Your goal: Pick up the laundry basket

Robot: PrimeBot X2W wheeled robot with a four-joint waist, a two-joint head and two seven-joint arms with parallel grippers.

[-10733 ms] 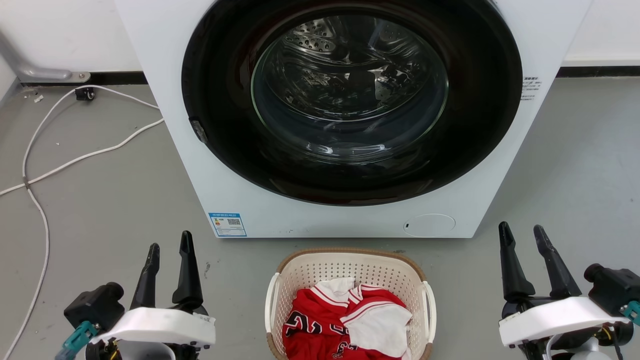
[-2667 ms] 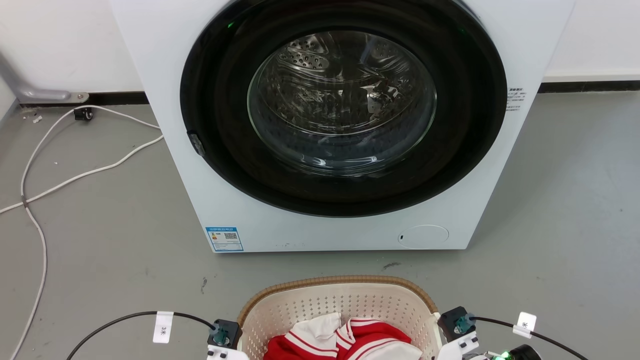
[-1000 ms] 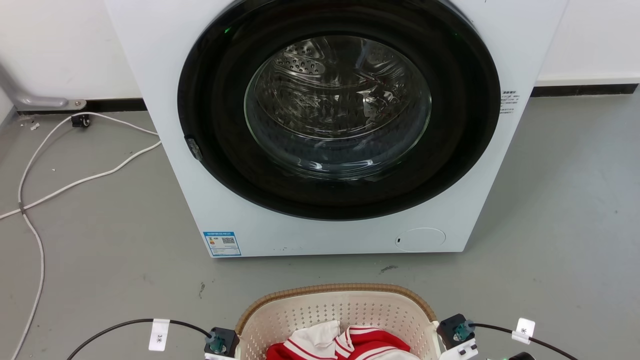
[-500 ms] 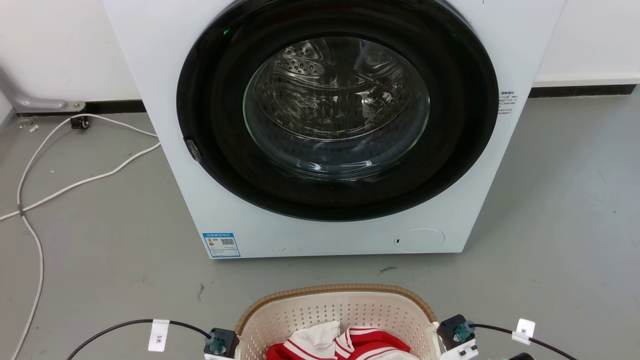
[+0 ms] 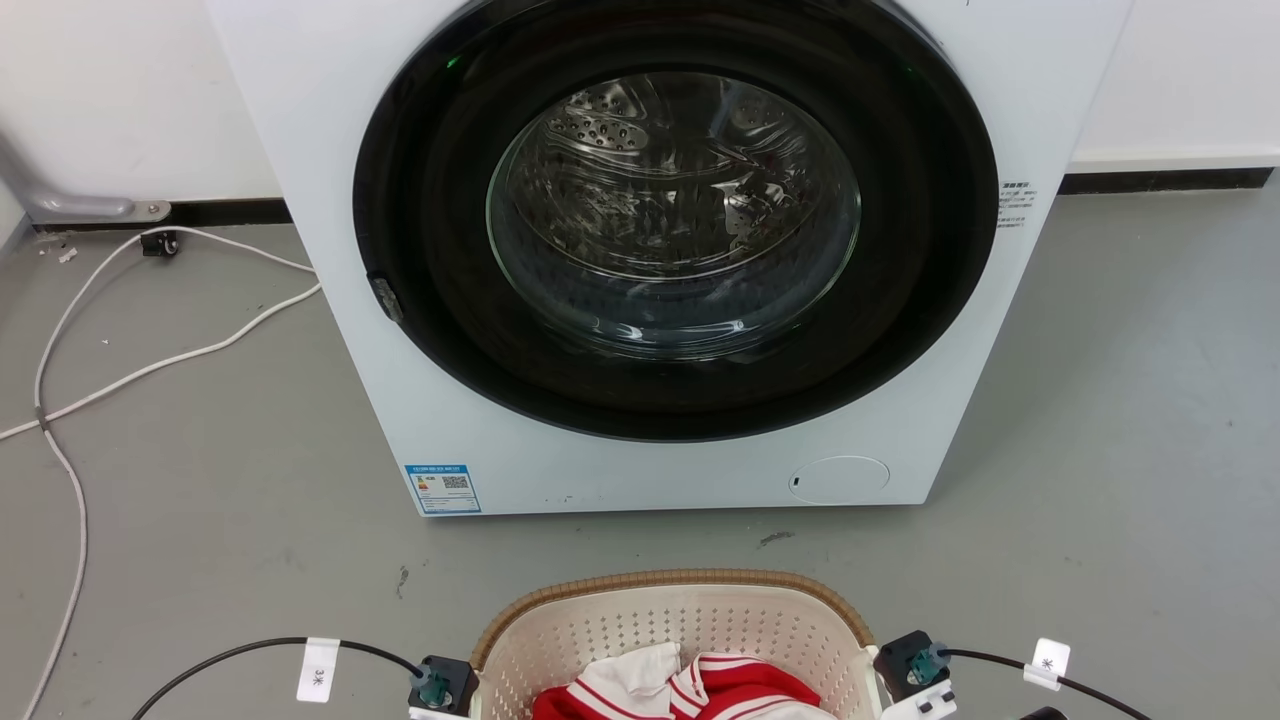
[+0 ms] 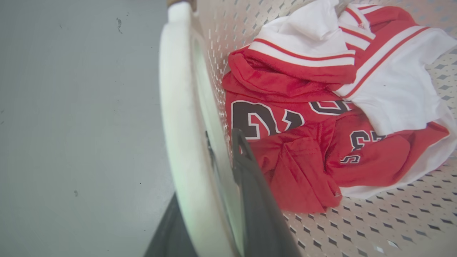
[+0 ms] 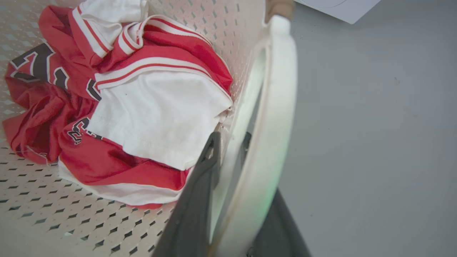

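Observation:
The laundry basket [image 5: 672, 582], cream and perforated with a brown woven-look rim, lies at the bottom middle of the head view, in front of the washing machine. Red and white jerseys [image 6: 285, 107] are piled inside it. My left gripper [image 6: 223, 138] is shut on the basket's white left handle [image 6: 180, 117], one dark finger inside the wall and one outside. On the other side, my right gripper [image 7: 230, 139] is shut the same way on the white right handle [image 7: 278, 89]. Whether the basket touches the floor I cannot tell.
A white front-loading washing machine [image 5: 350, 330] with its round glass door shut stands just beyond the basket. White cables [image 5: 150, 362] trail over the grey floor at the left. Black wrist cables with white tags [image 5: 318, 675] flank the basket.
Since the oldest frame both grippers have left their open pose beside the basket and closed on its handles, and the camera has shifted. Over the last second nothing visibly moved.

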